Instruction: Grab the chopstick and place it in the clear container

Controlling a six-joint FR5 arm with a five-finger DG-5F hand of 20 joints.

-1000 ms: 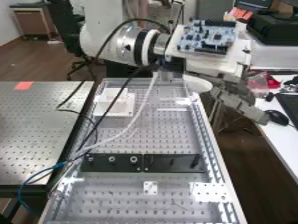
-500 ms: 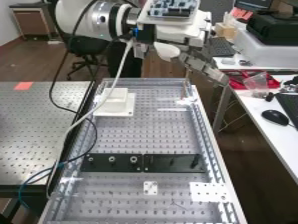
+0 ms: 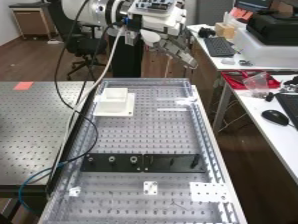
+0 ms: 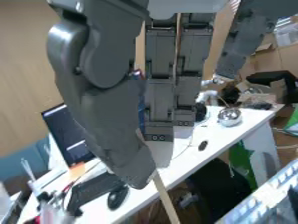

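Perforated bench (image 3: 143,137), far end: hand (image 3: 175,51) grasps chopstick (image 4: 165,197) between thumb and fingers, one end sticking out past thumb tip.

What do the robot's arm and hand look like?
The arm is white, with a metallic joint and dark bands. The hand is dark grey, with blocky sections and small round screws. A bluish circuit board is mounted near the wrist; a white cable and a black cable hang down.
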